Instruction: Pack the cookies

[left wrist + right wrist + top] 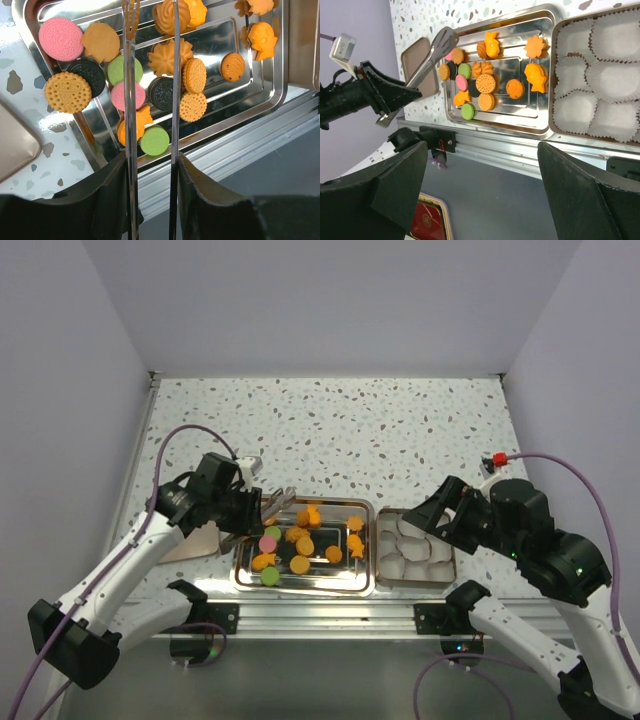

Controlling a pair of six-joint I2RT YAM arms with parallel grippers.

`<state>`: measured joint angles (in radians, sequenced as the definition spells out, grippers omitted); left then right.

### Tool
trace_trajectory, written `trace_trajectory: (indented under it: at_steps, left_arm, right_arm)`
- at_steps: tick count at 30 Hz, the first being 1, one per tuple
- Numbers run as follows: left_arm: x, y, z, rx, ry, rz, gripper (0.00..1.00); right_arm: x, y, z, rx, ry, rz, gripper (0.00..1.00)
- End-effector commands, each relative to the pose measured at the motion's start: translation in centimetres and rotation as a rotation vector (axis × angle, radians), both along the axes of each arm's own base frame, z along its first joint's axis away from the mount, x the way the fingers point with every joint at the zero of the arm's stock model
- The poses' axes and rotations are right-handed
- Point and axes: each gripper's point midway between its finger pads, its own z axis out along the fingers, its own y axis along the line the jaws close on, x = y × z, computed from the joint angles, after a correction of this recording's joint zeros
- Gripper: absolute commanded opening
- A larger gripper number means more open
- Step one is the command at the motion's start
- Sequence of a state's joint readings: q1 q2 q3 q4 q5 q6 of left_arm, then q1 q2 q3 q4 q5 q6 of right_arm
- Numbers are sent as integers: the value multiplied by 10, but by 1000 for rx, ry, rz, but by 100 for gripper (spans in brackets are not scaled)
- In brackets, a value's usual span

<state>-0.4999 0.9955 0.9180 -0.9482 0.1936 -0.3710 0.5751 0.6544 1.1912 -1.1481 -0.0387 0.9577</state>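
The cookies (300,545), orange, pink, green and dark pieces, lie spread in a steel tray (305,588). My left gripper (250,510) is partly open around metal tongs (275,502) and holds them above the tray's left side. In the left wrist view the tongs (131,100) run between my fingers over the cookies (154,140), with nothing between their arms. My right gripper (425,520) is open and empty, above a tin of white paper cups (415,552). The right wrist view shows the tongs (427,62), the cookies (485,84) and the cups (615,75).
A flat brown lid (195,543) lies on the speckled table left of the tray; it also shows in the left wrist view (15,145). A metal rail (320,612) runs along the near table edge. A red tin (425,220) sits below the table.
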Motion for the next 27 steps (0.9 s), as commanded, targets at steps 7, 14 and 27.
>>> trace_trajectory:
  at_steps: [7,14,27]
  left_arm:
    - [-1,-9,-4,-31,-14,-43,45]
    - [-4,-23,-12,-2,4,-75,50]
    - [1,-28,-27,104,-6,-62,56]
  right_arm:
    - [0,-7,-4,-28,18,-36,96]
    - [0,-17,-5,-66,7,-59,99]
    - [-11,-31,-13,-83,11,-96,99]
